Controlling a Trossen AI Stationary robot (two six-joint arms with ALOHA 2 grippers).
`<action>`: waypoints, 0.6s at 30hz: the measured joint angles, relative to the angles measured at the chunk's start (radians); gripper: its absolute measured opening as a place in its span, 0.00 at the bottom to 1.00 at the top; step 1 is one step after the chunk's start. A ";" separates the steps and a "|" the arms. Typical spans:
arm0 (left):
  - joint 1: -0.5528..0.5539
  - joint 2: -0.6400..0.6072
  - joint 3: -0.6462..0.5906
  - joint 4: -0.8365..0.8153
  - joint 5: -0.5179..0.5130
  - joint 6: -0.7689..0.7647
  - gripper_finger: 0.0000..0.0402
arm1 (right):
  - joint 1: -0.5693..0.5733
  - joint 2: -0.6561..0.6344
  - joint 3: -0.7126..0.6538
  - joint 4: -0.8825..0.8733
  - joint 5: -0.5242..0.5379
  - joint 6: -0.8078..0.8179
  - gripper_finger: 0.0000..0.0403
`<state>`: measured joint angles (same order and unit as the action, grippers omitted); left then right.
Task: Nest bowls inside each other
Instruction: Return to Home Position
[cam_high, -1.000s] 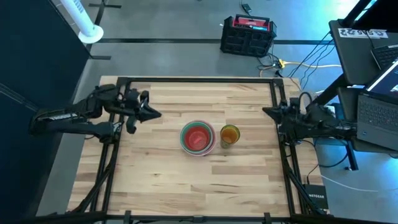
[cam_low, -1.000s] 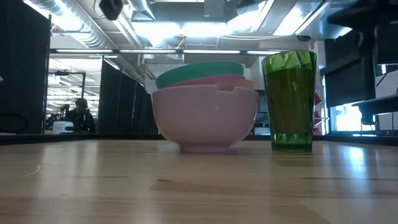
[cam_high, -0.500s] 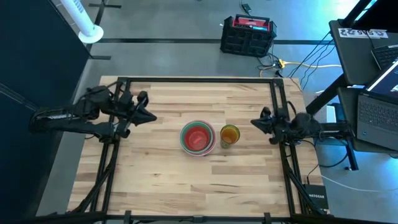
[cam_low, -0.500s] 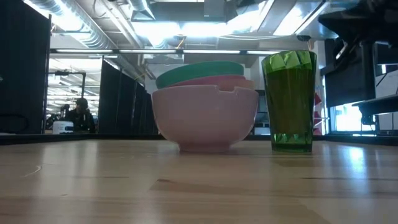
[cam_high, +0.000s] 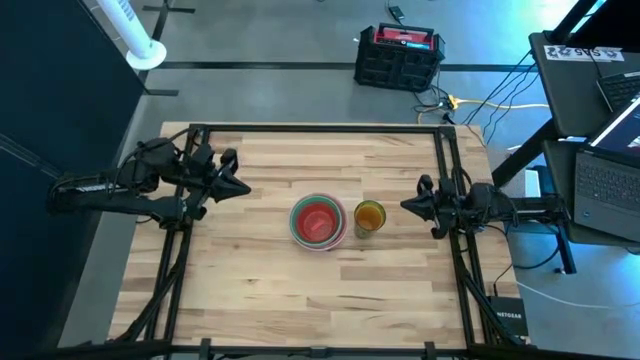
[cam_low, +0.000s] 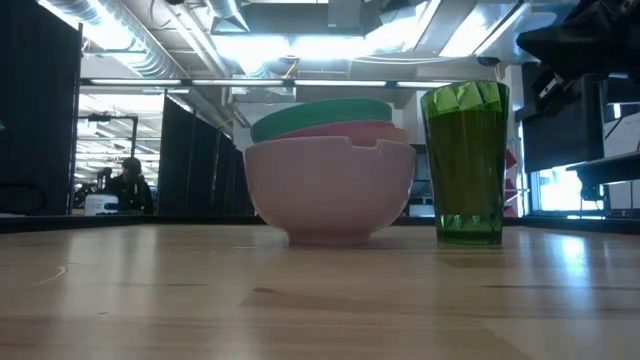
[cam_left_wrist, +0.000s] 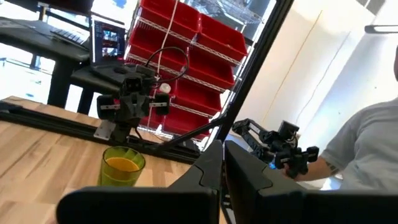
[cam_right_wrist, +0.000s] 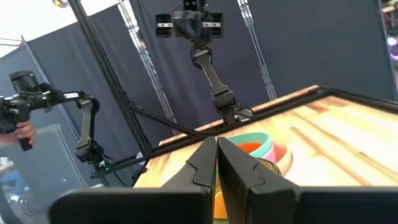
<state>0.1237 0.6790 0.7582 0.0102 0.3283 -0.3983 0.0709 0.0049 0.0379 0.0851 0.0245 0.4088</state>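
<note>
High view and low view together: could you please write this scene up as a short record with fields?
Bowls: round plastic bowls nested in one stack at mid-table; red innermost, teal and pink rims around it, pale bowl outermost.
Cup: tall green plastic cup upright close beside the stack, on the right arm's side; small orange cup inside it.
Left arm: left gripper shut, empty, near the table's left edge.
Right arm: right gripper shut, empty, near the right edge, pointing towards the cup.
Surface: wooden table.
</note>
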 joint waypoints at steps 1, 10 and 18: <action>0.000 0.000 0.000 0.000 -0.002 -0.003 0.00 | 0.000 0.000 -0.003 0.004 -0.003 -0.006 0.00; 0.000 0.000 0.000 -0.001 -0.023 -0.026 0.00 | -0.001 -0.003 -0.030 0.023 -0.027 -0.055 0.00; 0.000 0.002 0.000 -0.003 -0.041 -0.037 0.00 | 0.000 0.014 -0.030 -0.077 -0.028 -0.100 0.00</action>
<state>0.1234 0.6807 0.7582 0.0075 0.2877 -0.4350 0.0708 0.0188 0.0082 0.0086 -0.0032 0.3089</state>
